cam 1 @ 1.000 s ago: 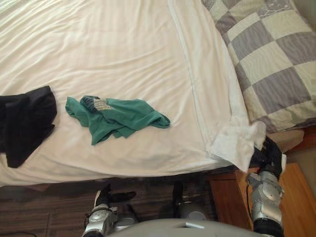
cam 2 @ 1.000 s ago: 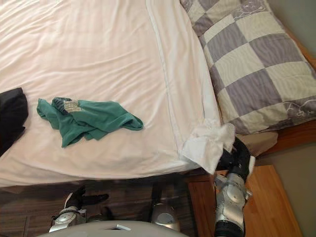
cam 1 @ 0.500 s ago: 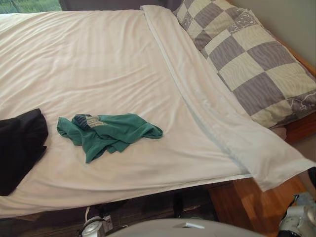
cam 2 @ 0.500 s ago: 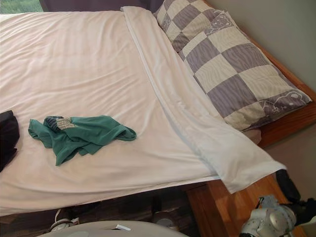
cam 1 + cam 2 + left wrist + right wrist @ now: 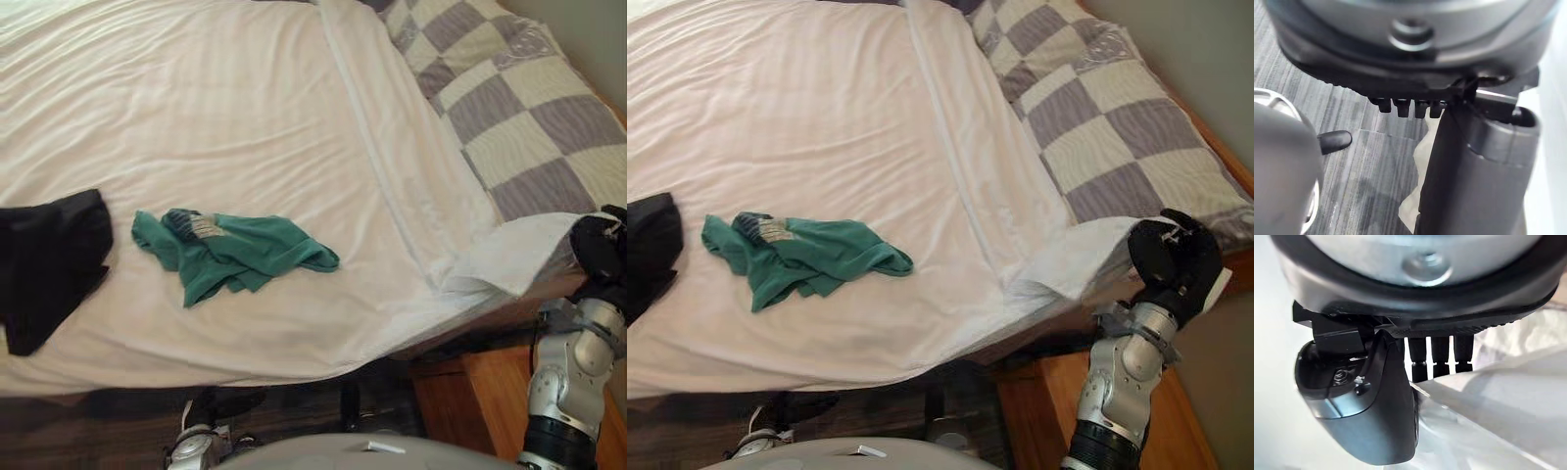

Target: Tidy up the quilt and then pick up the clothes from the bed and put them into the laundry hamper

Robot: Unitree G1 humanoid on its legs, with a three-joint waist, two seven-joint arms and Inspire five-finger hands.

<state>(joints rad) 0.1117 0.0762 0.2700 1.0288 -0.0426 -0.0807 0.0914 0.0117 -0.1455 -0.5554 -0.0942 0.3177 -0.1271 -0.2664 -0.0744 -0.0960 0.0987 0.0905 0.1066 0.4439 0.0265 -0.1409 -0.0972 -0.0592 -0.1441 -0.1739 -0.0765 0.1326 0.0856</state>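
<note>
While my right hand (image 5: 1174, 257) pinches the quilt corner (image 5: 1073, 262) off the bed's edge, just beside the checked pillow (image 5: 1097, 117), a sharp tug could slip the thin fold free. Pulling sideways would rumple the quilt (image 5: 245, 117) and drag the green T-shirt (image 5: 235, 253) and black garment (image 5: 49, 259) lying on it. My left hand (image 5: 1474, 171) hangs low near the floor; its fingers are spread open.

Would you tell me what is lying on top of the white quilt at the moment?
A crumpled green shirt and, at the left edge, a black garment lie on the white quilt. The right hand grips its near corner. Whatever lies beneath is covered.
</note>
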